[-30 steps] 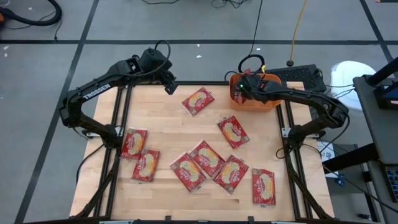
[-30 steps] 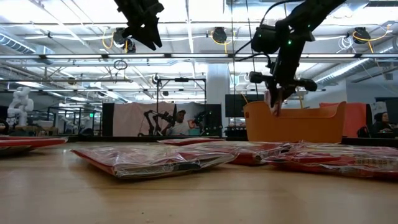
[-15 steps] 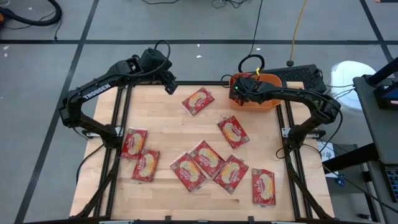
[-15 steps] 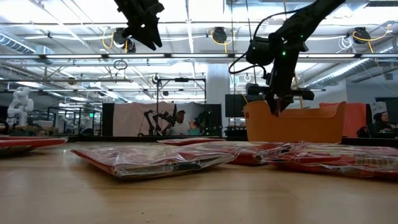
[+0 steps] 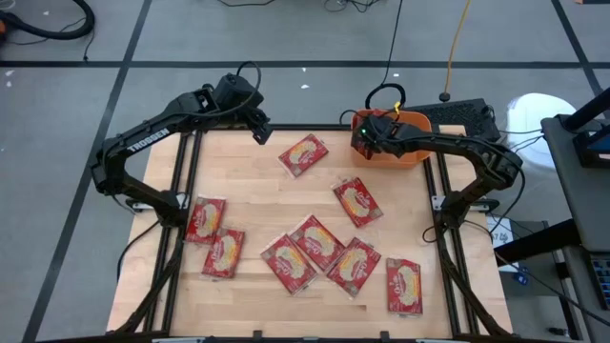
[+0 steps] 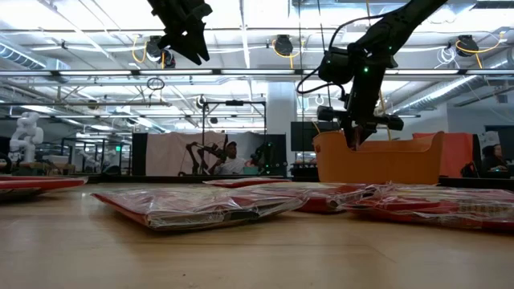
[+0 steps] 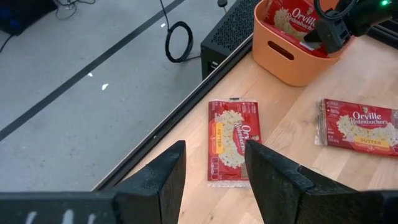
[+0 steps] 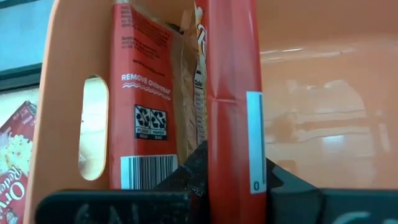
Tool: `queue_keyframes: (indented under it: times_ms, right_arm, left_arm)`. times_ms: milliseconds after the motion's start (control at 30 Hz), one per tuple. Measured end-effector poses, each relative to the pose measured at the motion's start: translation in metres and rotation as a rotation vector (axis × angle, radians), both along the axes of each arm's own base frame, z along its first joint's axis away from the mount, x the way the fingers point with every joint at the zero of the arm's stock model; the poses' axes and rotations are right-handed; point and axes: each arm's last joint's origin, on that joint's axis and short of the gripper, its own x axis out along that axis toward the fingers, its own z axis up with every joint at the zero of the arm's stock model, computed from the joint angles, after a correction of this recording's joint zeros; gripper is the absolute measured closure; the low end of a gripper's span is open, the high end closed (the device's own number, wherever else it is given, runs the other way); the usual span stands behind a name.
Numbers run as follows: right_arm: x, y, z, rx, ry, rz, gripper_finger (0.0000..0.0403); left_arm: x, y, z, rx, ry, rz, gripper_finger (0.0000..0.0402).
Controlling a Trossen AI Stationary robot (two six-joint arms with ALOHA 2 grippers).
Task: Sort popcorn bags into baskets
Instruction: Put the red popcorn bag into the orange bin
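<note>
**Eight bags on the table, one tub, one bag clamped**

Eight popcorn bags lie flat on the table point(image 5: 257, 181): one point(image 5: 304, 154) near 12 o'clock, one point(image 5: 358, 201) toward 2, a cluster of three point(image 5: 320, 252) at 6, one point(image 5: 404, 285) at 5, and two point(image 5: 204, 220) at 8. The single orange tub point(image 5: 412, 153) sits at 1 o'clock with at least one bag point(image 8: 146, 93) standing inside. The right gripper point(image 8: 233, 177), over the tub's near-centre edge, is closed on another bag point(image 8: 231, 74) held edge-on. The left gripper point(image 7: 214, 177) hangs at 11 o'clock, jaws parted, empty.
</note>
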Motion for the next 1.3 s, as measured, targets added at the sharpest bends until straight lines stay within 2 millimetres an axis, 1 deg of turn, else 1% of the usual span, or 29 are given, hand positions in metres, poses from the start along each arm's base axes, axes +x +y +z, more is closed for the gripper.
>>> queue_keyframes:
  times_ms: [233,333,633,833,1000,1200,1300]
  right_arm:
    - [0.000,0.000,0.000,0.002,-0.008,-0.014,0.0359]
    - [0.000,0.000,0.000,0.002,-0.009,-0.015,0.0350]
    - [0.001,-0.001,0.001,-0.012,-0.026,-0.029,0.0261]
    - [0.004,-0.004,0.004,-0.048,-0.069,-0.015,0.0228]
    - [0.008,-0.006,0.009,-0.075,-0.113,0.025,0.0218]
    - [0.008,-0.007,0.010,-0.079,-0.113,0.039,0.0218]
    - [0.006,-0.005,0.019,-0.110,-0.129,0.070,0.0218]
  left_arm:
    - [0.000,0.000,0.000,-0.007,-0.006,0.009,0.0234]
    - [0.000,0.000,0.000,-0.007,-0.006,0.009,0.0234]
    - [0.000,0.000,0.000,-0.009,-0.008,0.011,0.0234]
    - [0.000,0.000,0.000,-0.017,-0.016,0.022,0.0234]
    - [0.000,0.000,0.000,-0.018,-0.016,0.023,0.0234]
    - [0.000,0.000,0.000,-0.019,-0.017,0.024,0.0234]
    - [0.000,0.000,0.000,-0.019,-0.017,0.024,0.0234]
